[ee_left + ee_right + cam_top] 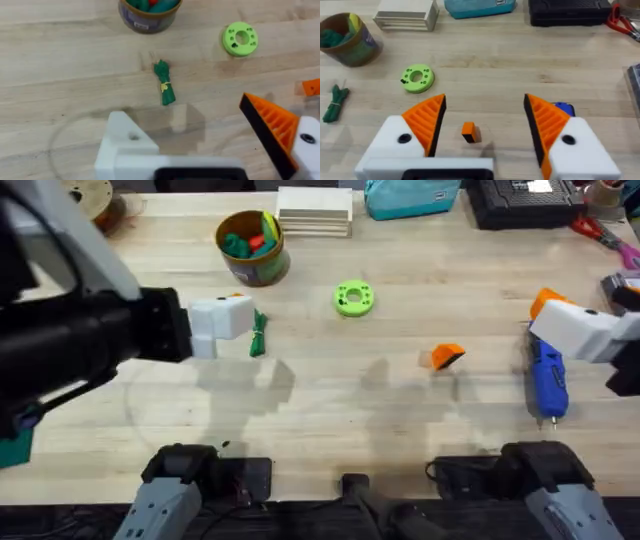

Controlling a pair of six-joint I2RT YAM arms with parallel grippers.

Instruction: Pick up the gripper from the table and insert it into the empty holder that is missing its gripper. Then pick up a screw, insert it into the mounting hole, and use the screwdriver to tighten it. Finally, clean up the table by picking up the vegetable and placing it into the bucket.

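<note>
Two orange fingers on right gripper (485, 125), spread wide, nothing held; loose orange gripper (470, 132) on table w/ jaws either side. Left gripper (205, 145) open, empty; its holder (125, 140) lacks finger. Judgement: drop right straight down, centre wedge, close slow so it won't skid.

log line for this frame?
left gripper: one orange finger missing, hovering near vegetable | right gripper: open above loose orange gripper | screwdriver: on table | bucket: holds toys
</note>
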